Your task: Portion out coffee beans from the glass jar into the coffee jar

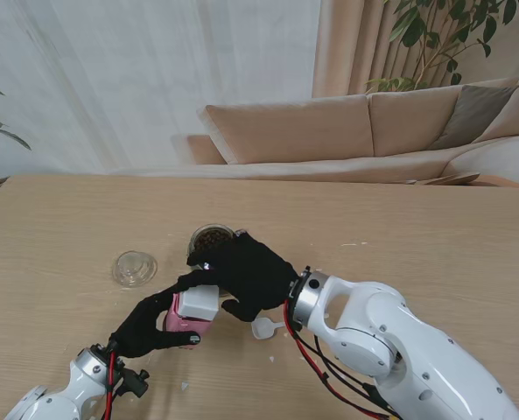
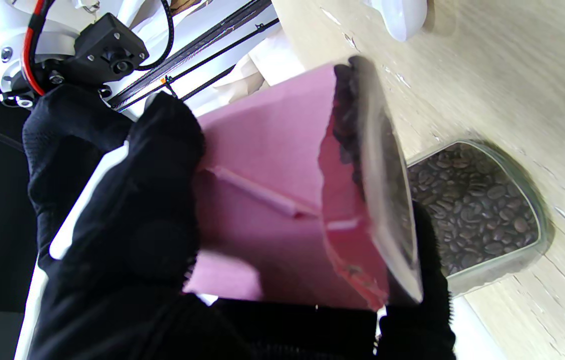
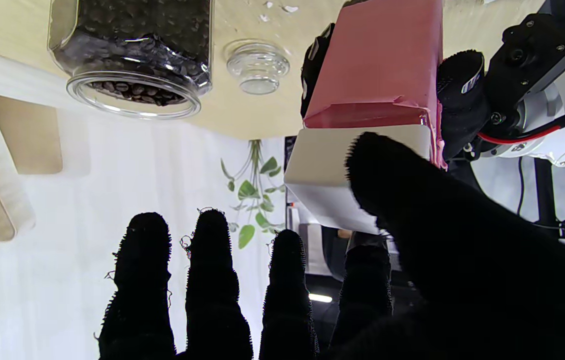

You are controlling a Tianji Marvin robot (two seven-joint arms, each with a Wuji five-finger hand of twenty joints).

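A: Where do things stand?

B: The left hand (image 1: 145, 325) has its fingers wrapped round the pink coffee jar (image 1: 187, 322), held tilted just off the table (image 1: 417, 245), near me. The glass jar (image 1: 213, 238) stands open just beyond it, well filled with beans. Its stopper (image 1: 135, 268) lies off to the left and a white scoop (image 1: 266, 328) lies by the right wrist.

A: And the right hand (image 1: 250, 273)?

B: It is over the coffee jar's white cap (image 1: 202, 300). From its wrist view the thumb (image 3: 412, 200) lies against the cap (image 3: 322, 165) while the other four fingers (image 3: 212, 270) stretch straight out, touching nothing. Whether it truly grips the cap, I cannot tell.

A: So which step is this?

B: Cap work, I judge. The left wrist view shows beans at the coffee jar's (image 2: 272, 165) clear base, so the portion looks to be in and the cap is probably going on.

A: How to do it well?

B: Bring the jar upright first, because tilted like this, beans could spill or jam under the cap. Keep the left grip firm and low on the pink body, clear of the cap's edge. Square the cap to the mouth, curl the fingers over the far side to oppose the thumb, and press straight down. Mind the open glass jar (image 2: 477, 210) close behind the knuckles.
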